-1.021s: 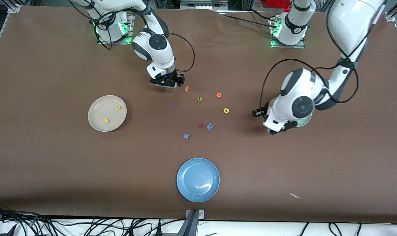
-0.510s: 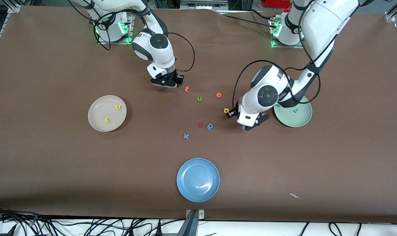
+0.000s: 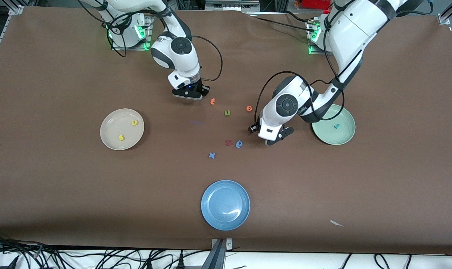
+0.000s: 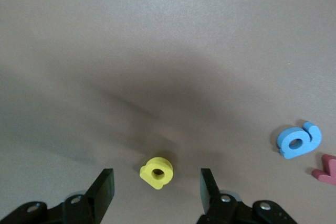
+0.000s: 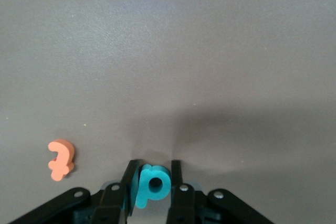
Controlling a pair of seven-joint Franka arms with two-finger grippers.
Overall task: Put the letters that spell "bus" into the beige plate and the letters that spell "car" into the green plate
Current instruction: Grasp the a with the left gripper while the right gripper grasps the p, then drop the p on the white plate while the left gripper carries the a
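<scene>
Three plates: the beige plate (image 3: 112, 129) at centre-left holds two yellow letters, the green plate (image 3: 343, 136) one; right gripper (image 5: 154, 181) clamps the teal "b" (image 5: 152, 184), left gripper (image 4: 156, 190) gapes around the yellow "a" (image 4: 157, 172).

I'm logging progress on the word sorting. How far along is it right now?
Done: yellow "u" and yellow "s" lie in the beige plate; one teal letter lies in the green plate.
In hand: the right gripper is shut on the teal "b" at the table; the left gripper is open around the yellow "a".
Left: plating both, plus a third "car" letter, which I can't locate.
</scene>
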